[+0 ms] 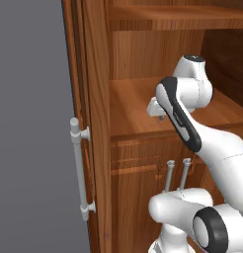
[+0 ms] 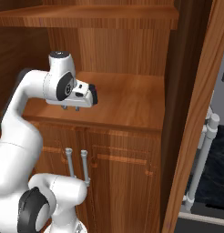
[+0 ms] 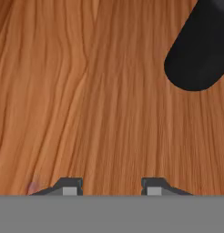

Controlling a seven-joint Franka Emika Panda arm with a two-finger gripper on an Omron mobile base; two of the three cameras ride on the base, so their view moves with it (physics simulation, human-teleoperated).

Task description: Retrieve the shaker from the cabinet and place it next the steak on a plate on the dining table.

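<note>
— Where's the shaker?
— I can't tell for sure. A dark rounded shape (image 3: 196, 50) sits on the shelf (image 2: 127, 98) beyond my gripper (image 3: 111, 187), whose jaws are apart and empty. If that's it, it's probably light, stiff and slick, so I'd pinch its middle.
— Obstacles?
— The cabinet (image 1: 96, 99) walls are clear of my arm

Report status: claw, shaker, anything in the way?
Claw open, empty, pointing down over the cabinet shelf. Dark rounded thing in hand view, possibly the shaker; can't confirm. Nothing in the way.
</note>
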